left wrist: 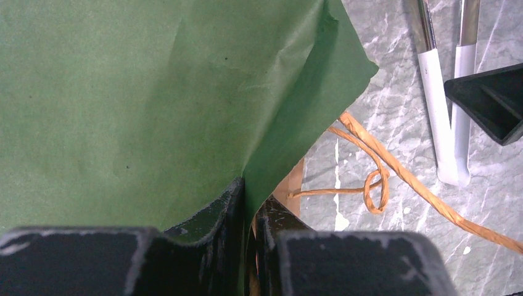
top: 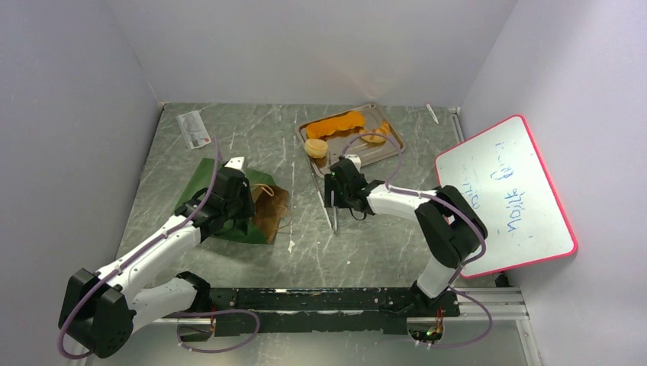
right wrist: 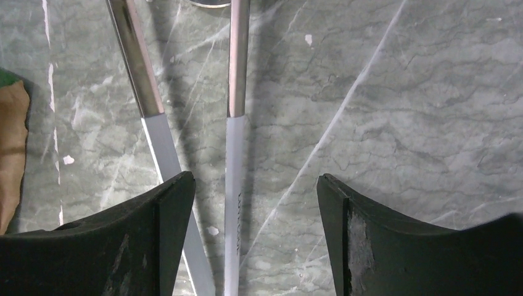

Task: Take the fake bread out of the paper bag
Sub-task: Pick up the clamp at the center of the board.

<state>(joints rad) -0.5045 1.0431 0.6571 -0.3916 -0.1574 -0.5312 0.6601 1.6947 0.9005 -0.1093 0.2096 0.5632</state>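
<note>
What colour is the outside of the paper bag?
The paper bag is dark green outside, clearest in the left wrist view.

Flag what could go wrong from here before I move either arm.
1. The left gripper is shut on a thin edge of the paper bag; pulling might tear it or slip off.
2. The right gripper hangs open over the tongs, one tong arm between its fingers, the other at a finger's edge; closing may catch only one.
3. The cord handle loops near the tongs' joined end and could snag.
</note>
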